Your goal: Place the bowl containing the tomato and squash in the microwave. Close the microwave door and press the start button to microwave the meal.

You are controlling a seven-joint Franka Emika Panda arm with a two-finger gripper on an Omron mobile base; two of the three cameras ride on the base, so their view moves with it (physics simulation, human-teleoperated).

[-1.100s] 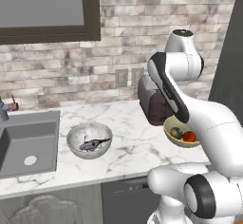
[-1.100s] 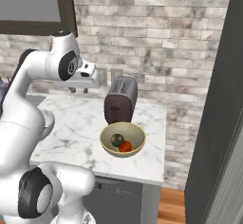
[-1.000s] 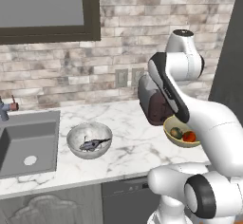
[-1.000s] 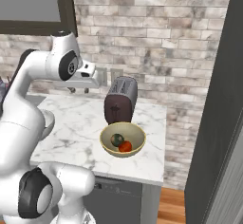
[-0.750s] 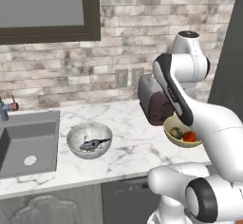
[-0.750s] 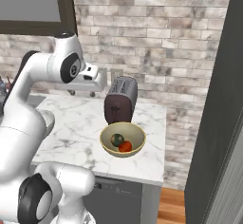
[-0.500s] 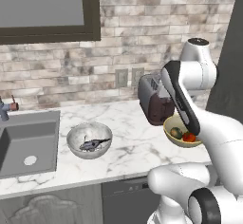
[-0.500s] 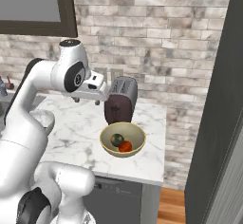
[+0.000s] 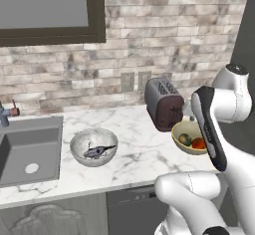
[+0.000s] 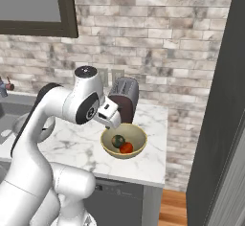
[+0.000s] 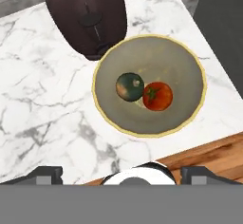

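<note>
Rendered scene, even diffuse light, moderately bright, no visible light source. Shadows soft and faint: slight darkening under small pale yellow-tan bowl (image 11: 149, 84) on white marbled worktop (image 11: 42, 99). Faint sheen on small glossy red tomato (image 11: 157, 96); no strong glare. Low resolution, edges soft and slightly blurred across all views. No visible edge distortion. Dark brown toaster (image 9: 163, 103) reads maroon-brown, slots still visible.

We see the bowl (image 10: 124, 141) on the marble counter (image 10: 148, 160), with the squash (image 10: 117, 140) and the tomato (image 10: 126, 148) touching inside it. Just behind stands a dark toaster (image 10: 125, 98). Our arm (image 10: 85, 103) bends over the bowl's left rim, where its gripper seems hidden.
</note>
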